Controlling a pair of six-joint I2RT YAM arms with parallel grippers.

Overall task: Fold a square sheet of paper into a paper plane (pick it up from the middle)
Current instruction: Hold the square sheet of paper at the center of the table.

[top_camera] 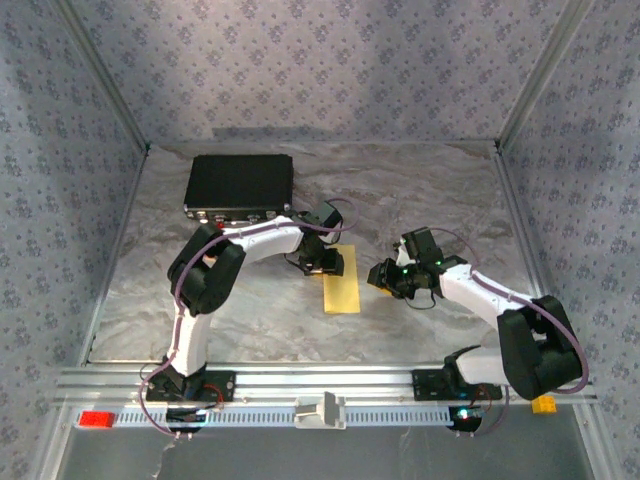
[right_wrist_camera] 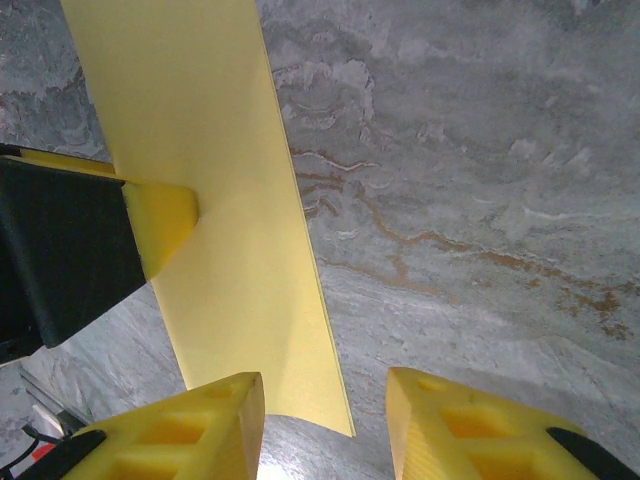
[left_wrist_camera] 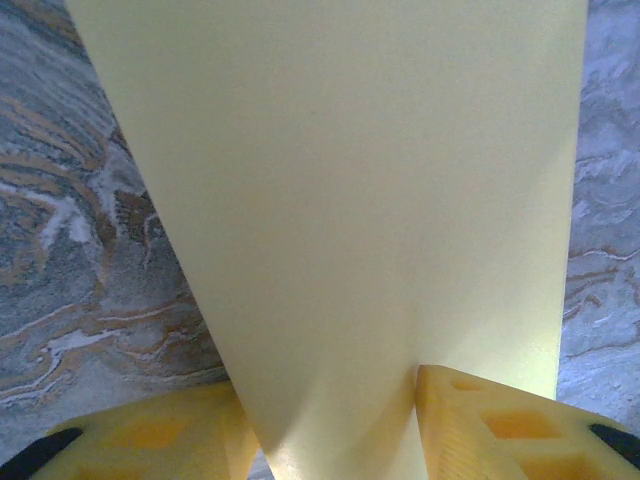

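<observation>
**Top view.** The case [top_camera: 240, 185] lies at the far left of the table [top_camera: 250, 320]; its inside cannot be seen. The paper [top_camera: 342, 292], folded to a narrow strip, lies at mid-table, long axis running near to far. The left arm bends at the elbow and reaches right, placing the left gripper [top_camera: 328, 262] on the strip's far end. The right arm reaches left, with the right gripper [top_camera: 383, 275] just beside the strip's right edge.

**Left wrist view.** The paper [left_wrist_camera: 350, 200] runs up from between the fingers [left_wrist_camera: 480, 420] and widens away from them. The jaws stand partway apart, the sheet occupying the gap. Whether they clamp it cannot be told.

**Right wrist view.** The right gripper [right_wrist_camera: 325, 385] is spread and holds nothing. Its left finger overlaps the near end of the paper [right_wrist_camera: 210, 200]; bare table [right_wrist_camera: 480, 200] shows through the gap. One left-gripper fingertip [right_wrist_camera: 160, 215] rests on the strip.
</observation>
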